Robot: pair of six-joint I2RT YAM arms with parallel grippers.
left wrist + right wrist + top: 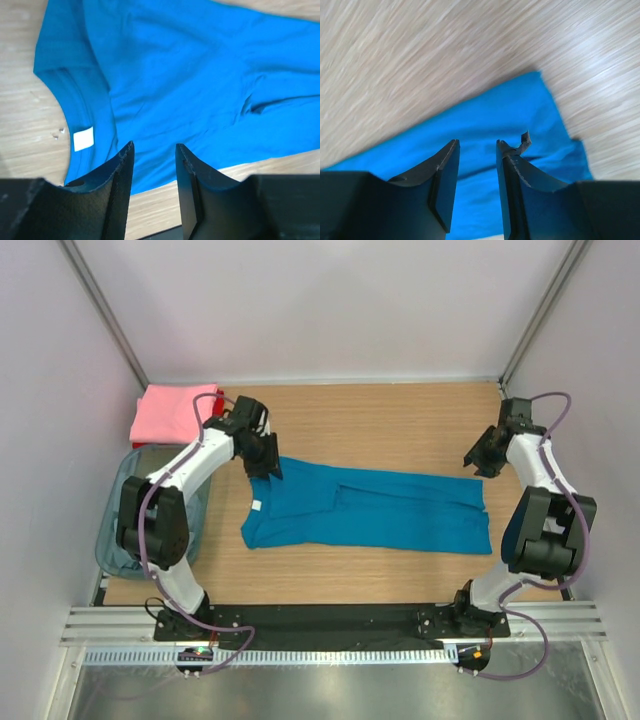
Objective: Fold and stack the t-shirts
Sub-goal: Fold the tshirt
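Observation:
A teal blue t-shirt (pixel 365 508) lies flat across the middle of the table, folded lengthwise, collar end at the left. It fills the left wrist view (pixel 190 70), where a white neck label (pixel 83 138) shows, and it also shows in the right wrist view (pixel 485 130). My left gripper (pixel 270 466) is open and empty above the shirt's far left corner. My right gripper (pixel 483 464) is open and empty just above the shirt's far right corner. A folded pink t-shirt (pixel 172 412) lies at the back left, on a red one whose edge barely shows.
A translucent grey-blue plastic bin (pixel 118 502) stands at the left edge, partly behind my left arm. White walls close in the table on three sides. Bare wood (pixel 380 420) lies behind the shirt.

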